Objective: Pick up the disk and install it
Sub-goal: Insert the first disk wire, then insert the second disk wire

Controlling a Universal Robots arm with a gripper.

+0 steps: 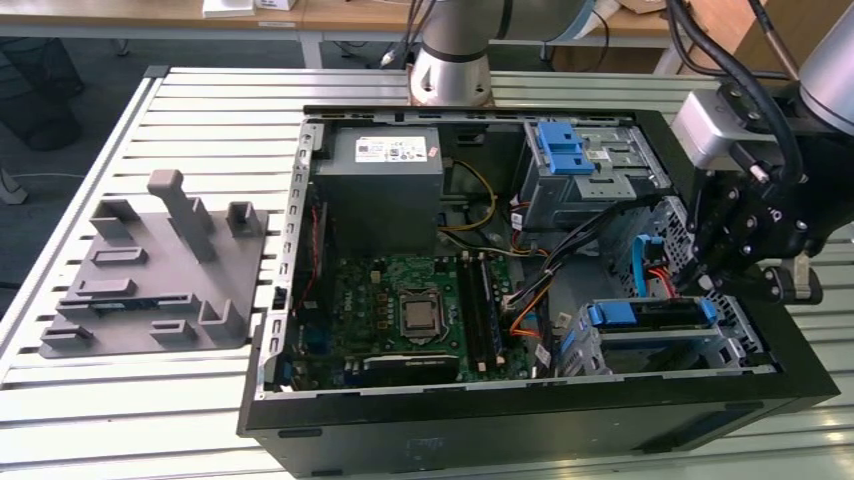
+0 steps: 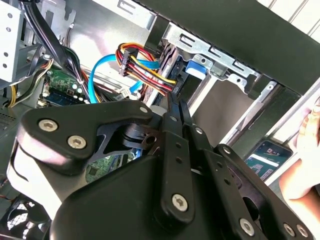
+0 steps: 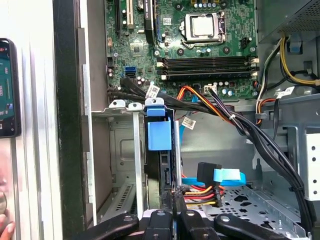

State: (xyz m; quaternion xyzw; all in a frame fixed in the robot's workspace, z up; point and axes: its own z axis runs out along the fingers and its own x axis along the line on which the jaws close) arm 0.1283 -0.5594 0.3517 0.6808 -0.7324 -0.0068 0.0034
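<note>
The disk sits in its blue carrier in the drive bay at the near corner of the open computer case, on the exterior view's right. Its blue tab and dark edge show upright in the bay. My gripper hangs just over the bay's far side. In both wrist views its fingers lie pressed together, with the tips right at the disk's end beside the power and data plugs. Nothing shows between the fingers. The blue carrier lies just beyond them.
A bundle of black, orange and blue cables crosses beside the bay. Another blue carrier sits in the far bay, next to the grey power supply. A grey fixture lies on the slatted table. A hand and a phone are outside the case wall.
</note>
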